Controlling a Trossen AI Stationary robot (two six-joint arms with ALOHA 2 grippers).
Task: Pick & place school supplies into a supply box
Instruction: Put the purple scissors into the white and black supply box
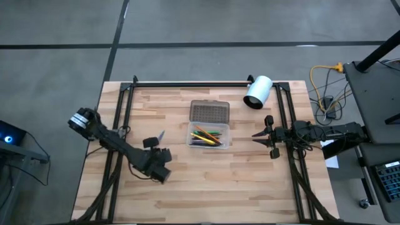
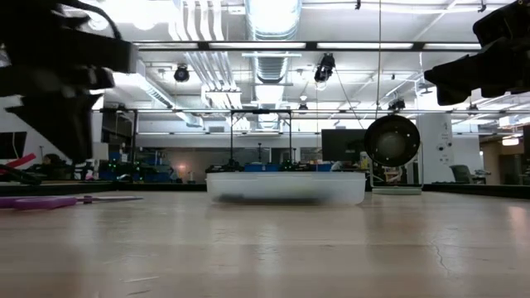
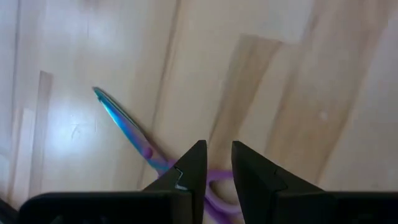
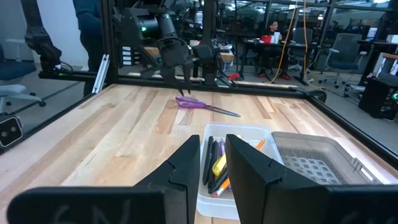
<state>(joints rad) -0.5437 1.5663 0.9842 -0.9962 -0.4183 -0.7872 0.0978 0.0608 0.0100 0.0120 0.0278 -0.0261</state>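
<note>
The left gripper hangs just above the purple scissors on the table, its fingers a little apart and holding nothing. The right gripper waits beside the supply box, fingers a little apart too. Pens and pencils lie in the box, and its lid lies touching it.
</note>
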